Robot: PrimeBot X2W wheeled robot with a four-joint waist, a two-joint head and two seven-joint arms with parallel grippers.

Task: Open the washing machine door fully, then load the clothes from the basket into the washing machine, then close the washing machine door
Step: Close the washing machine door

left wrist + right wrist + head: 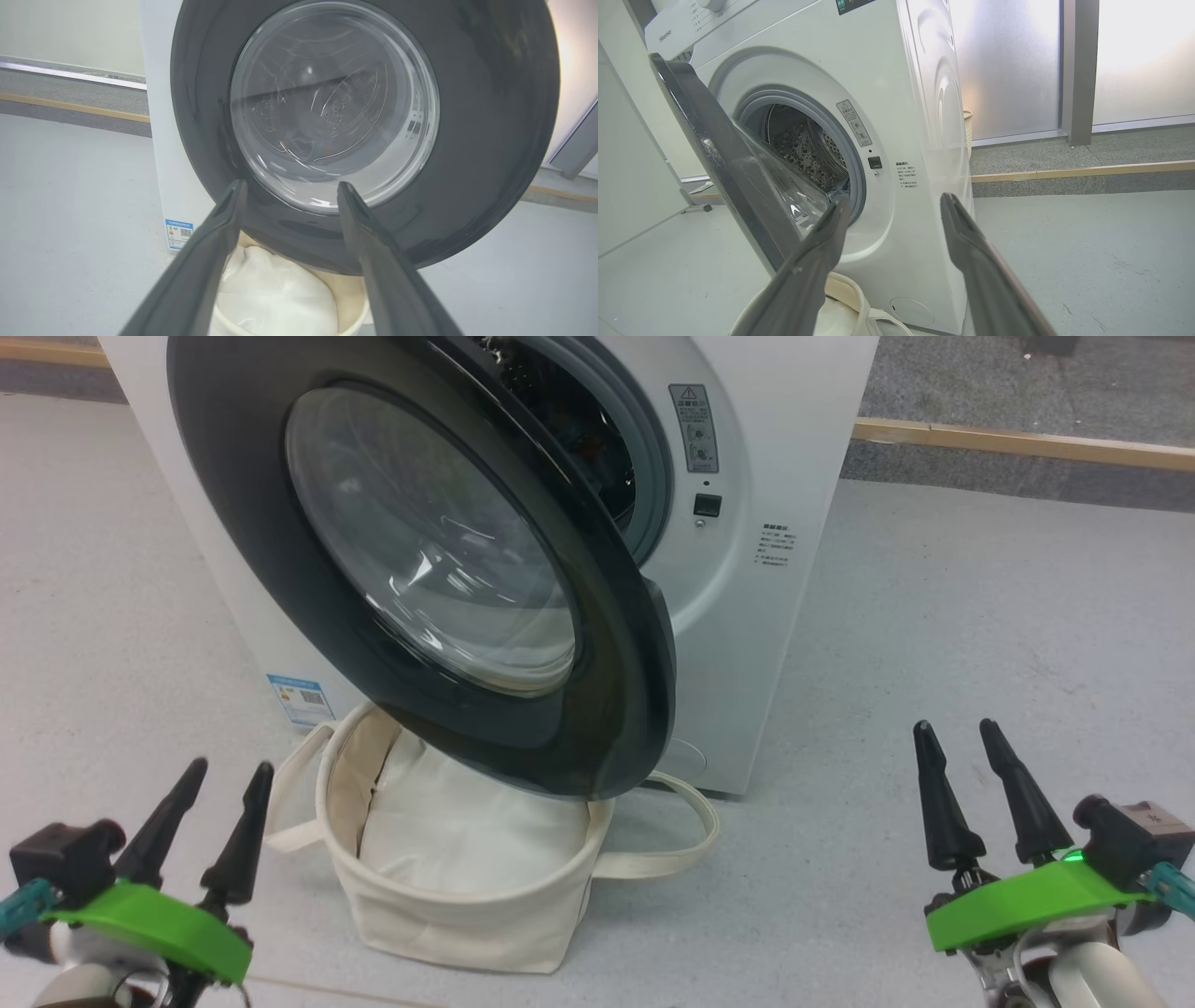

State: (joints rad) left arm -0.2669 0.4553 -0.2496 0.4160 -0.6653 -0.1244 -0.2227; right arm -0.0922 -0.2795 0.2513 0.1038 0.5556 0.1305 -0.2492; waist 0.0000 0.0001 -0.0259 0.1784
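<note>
The white washing machine [775, 457] stands ahead, and its door [597, 709], black-rimmed with a glass bowl, hangs partly open and angled toward me. Under the door sits the cream basket [448, 915] with a plain white cloth [467, 831] inside. In the right wrist view the steel drum [803, 144] shows past the door [691, 107], with a small patch of light blue clothes [838, 187] low inside. My left gripper [231, 767] is open at the lower left, beside the basket. My right gripper [955, 728] is open over bare floor at the lower right. Both hold nothing.
A blue label [299, 700] is stuck low on the machine's left side. A wooden strip [1027, 443] edges a raised grey floor behind. Frosted glass panels [1008, 65] and a woven bin [967, 130] stand beyond the machine. Grey floor spreads to the right.
</note>
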